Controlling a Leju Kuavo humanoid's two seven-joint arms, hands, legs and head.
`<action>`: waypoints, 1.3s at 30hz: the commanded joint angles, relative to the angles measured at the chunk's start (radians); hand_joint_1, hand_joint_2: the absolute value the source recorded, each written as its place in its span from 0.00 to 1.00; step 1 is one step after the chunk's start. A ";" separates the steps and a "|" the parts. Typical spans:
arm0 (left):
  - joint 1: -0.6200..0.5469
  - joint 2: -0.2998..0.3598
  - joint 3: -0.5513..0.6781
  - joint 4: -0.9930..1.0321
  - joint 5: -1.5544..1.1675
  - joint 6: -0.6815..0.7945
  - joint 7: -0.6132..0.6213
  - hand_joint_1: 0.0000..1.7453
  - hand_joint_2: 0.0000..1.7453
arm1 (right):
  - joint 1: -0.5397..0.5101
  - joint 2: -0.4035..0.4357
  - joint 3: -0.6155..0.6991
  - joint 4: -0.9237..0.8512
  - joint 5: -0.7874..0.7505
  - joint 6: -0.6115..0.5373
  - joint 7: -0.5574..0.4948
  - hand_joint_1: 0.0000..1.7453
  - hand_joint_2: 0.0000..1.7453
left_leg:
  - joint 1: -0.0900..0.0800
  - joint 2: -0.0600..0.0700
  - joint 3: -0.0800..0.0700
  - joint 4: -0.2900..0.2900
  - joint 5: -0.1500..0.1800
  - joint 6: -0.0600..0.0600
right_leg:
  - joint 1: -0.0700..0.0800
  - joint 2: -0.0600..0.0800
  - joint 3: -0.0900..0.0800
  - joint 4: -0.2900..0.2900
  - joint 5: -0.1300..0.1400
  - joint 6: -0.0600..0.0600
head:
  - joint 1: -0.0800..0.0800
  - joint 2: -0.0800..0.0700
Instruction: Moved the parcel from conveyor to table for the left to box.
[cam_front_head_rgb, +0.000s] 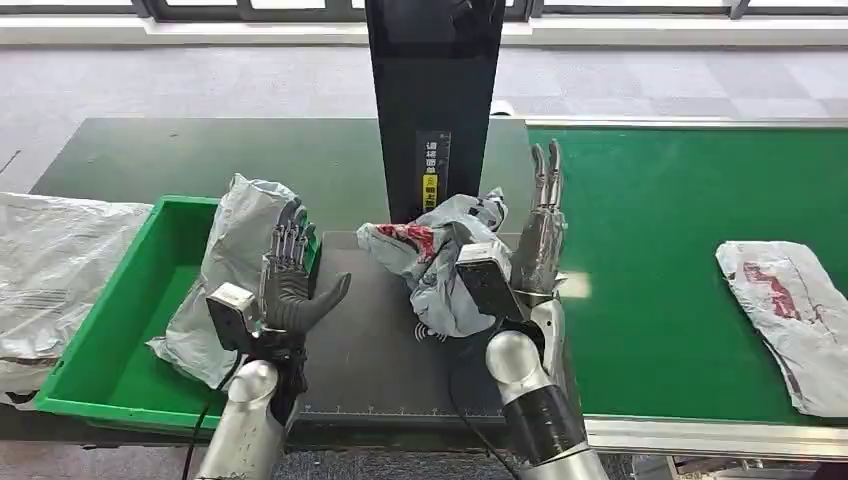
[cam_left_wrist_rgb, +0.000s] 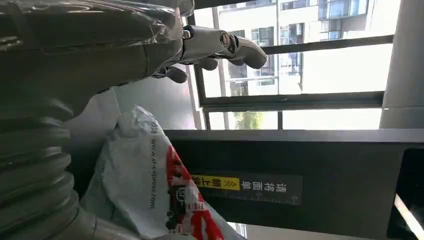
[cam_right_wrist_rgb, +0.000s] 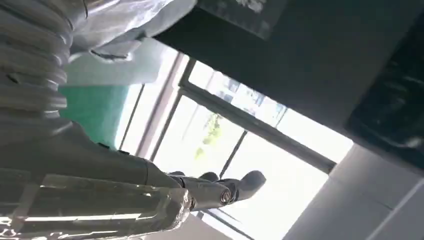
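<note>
Parcel (cam_front_head_rgb: 440, 262) on the dark tabletop (cam_front_head_rgb: 370, 350), beside the green bin (cam_front_head_rgb: 110, 370).
Right robot hand (cam_front_head_rgb: 540, 240) stands upright against the parcel, fingers straight; left robot hand (cam_front_head_rgb: 290, 285) upright nearer the bin, fingers spread, empty.

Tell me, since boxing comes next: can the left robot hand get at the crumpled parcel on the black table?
Probably yes. The left robot hand is open beside the parcel, with bare table between them; the right robot hand stands on the far side.
</note>
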 joint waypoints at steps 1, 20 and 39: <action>0.030 0.010 0.012 -0.003 -0.003 0.007 0.003 0.00 1.00 | 0.060 0.011 -0.007 -0.108 0.019 -0.027 0.009 0.00 1.00 | 0.000 0.000 0.003 -0.002 0.000 -0.001 | 0.000 0.000 0.003 -0.002 -0.001 0.000 | 0.000 0.000; 0.033 0.011 -0.011 -0.009 -0.025 0.038 0.003 0.00 1.00 | 0.106 0.011 0.008 -0.213 0.011 -0.078 -0.038 0.00 1.00 | 0.000 0.000 0.006 -0.003 -0.001 -0.001 | 0.000 0.000 0.006 -0.003 -0.001 0.000 | 0.000 0.000; -0.179 -0.022 -0.370 0.135 -0.325 0.126 0.026 0.00 1.00 | 0.241 0.011 -0.086 -0.581 -0.052 -0.078 -0.124 0.00 1.00 | 0.000 -0.007 0.001 0.000 0.001 0.000 | 0.000 -0.007 0.002 -0.001 -0.001 0.000 | 0.000 0.000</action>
